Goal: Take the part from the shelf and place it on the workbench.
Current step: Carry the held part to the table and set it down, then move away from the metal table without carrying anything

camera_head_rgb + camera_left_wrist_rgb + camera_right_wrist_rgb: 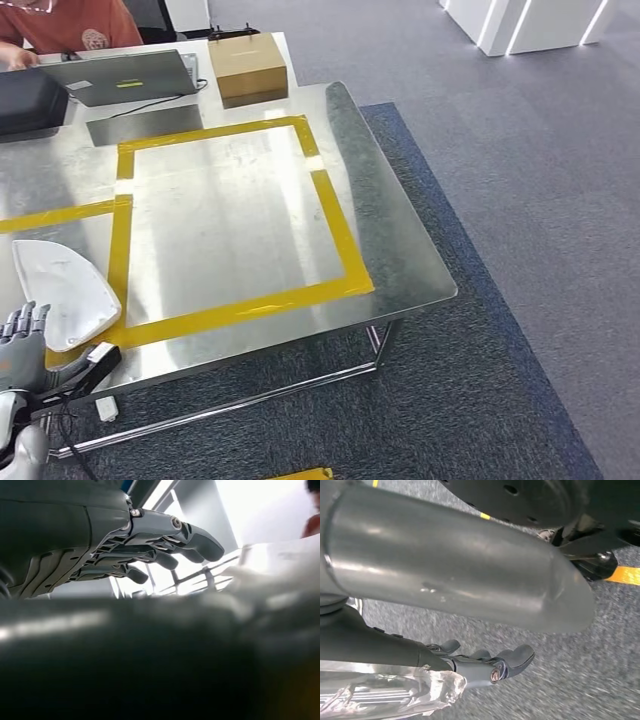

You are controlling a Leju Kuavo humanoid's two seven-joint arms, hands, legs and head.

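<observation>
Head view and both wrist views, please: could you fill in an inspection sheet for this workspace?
Surface: metal workbench marked with yellow tape.
Job's things: white part lies on the bench near its front edge.
Clutter: cardboard box, laptop.
Hands: left hand open beside the part; right hand holds nothing, over the floor.
Cables: black cable near the laptop.
Surroundings: grey carpet, person behind the bench.

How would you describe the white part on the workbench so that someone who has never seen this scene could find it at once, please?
Start from the shiny metal workbench marked with a yellow tape square. Move to that square's near left corner, just outside it, beside the robot's left hand. There lies the white part: flat, smooth and fan-shaped, with one pointed end, unlike the brown cardboard box and the laptop at the far edge.
</observation>
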